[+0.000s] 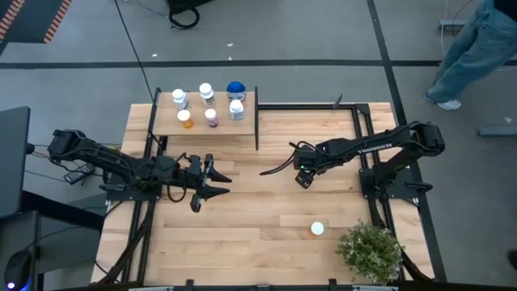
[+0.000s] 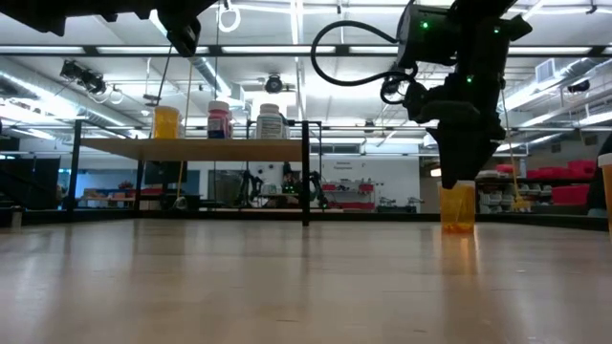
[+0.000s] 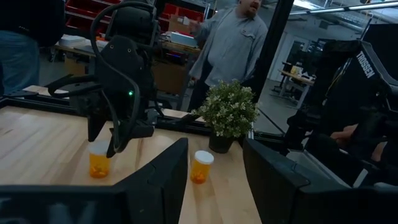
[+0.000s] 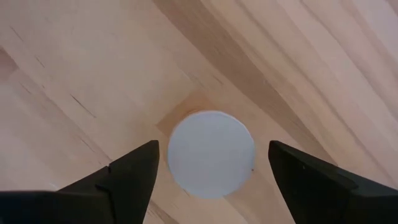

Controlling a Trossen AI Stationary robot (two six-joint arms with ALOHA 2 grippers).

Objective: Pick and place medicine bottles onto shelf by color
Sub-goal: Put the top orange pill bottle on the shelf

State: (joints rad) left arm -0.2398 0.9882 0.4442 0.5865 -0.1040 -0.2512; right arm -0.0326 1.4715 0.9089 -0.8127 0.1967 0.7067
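My right arm reaches in from the table's right edge, stretched toward the middle, wrist bent so the right gripper [image 4: 211,171] points straight down. Its two fingers [image 4: 134,174] stand wide apart, one on each side of an orange bottle [image 2: 457,205] with a white cap [image 4: 210,154]. The bottle stands upright on the table [image 1: 266,234] directly under the gripper; I see a gap between the cap and each finger, so nothing is clamped. In the low view the gripper covers the bottle's top and only the orange body shows below it.

My left arm reaches in high above the table from the table's left edge, elbow back, and the left gripper [image 1: 212,179] points toward the centre with fingers partly spread and nothing between them.

A second orange bottle [image 1: 317,229] stands alone near the front right, just beside the plant [image 1: 370,250]. The shelf [image 1: 246,125] sits at the back left, carrying six bottles: five white-capped and a blue-topped one [image 1: 235,87].

A person [image 1: 472,48] stands on the floor beyond the table's far right corner.
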